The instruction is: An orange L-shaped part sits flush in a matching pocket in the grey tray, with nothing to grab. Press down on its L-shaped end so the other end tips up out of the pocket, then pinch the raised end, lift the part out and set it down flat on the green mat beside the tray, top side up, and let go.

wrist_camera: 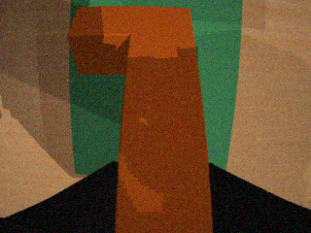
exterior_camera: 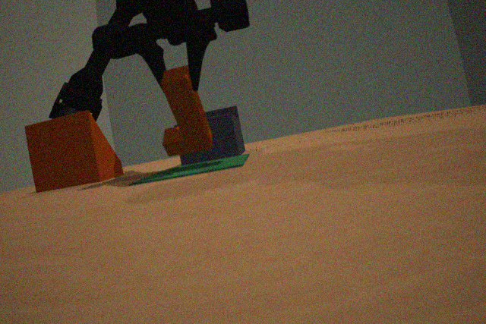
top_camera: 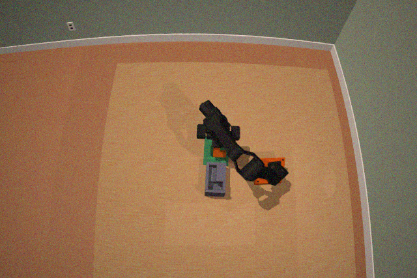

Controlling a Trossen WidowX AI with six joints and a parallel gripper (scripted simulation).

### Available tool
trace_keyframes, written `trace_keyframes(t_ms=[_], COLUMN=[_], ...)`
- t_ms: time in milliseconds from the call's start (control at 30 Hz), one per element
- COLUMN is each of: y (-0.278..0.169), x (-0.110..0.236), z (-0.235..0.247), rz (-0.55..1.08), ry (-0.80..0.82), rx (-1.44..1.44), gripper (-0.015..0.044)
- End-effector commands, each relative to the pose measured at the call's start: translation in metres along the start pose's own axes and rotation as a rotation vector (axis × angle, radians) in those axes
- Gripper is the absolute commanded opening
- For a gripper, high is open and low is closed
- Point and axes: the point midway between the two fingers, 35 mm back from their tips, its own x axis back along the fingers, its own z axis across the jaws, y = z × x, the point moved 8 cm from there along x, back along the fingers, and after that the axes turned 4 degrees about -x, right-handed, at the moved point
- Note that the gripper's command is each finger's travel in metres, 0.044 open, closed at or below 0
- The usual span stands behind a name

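The orange L-shaped part (top_camera: pixel 219 152) (exterior_camera: pixel 190 116) (wrist_camera: pixel 162 107) is out of its pocket and hangs steeply, its L-shaped end down and its other end up between the fingers. My gripper (exterior_camera: pixel 179 86) (wrist_camera: pixel 161 174) is shut on that upper end. The lower end is over the green mat (top_camera: pixel 207 155) (exterior_camera: pixel 235 161) (wrist_camera: pixel 221 97) and looks a little above it in the exterior view. The grey tray (top_camera: pixel 221 168) (exterior_camera: pixel 224 130) stands against one end of the mat, its pocket empty. In the top view the arm hides the fingers and much of the mat.
The arm's orange base block (top_camera: pixel 281 161) (exterior_camera: pixel 62 152) stands to the right of the mat in the top view and to its left in the exterior view. The tray's raised walls stand close beside the held part. The arm's shadow falls across part of the mat.
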Motion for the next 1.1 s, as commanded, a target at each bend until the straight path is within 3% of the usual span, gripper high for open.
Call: trace_keyframes(t_ms=[0,1000,1067], y=[0.0006,0.0006,0.0006], x=[-0.0086,-0.0163,-0.0163], z=[0.0014,0.0015,0.0015], rz=[-0.008,-0.004,-0.004], ry=[0.001,0.004,0.004], rx=[-0.006,-0.003,-0.003], gripper=[0.0,0.0,0.0053])
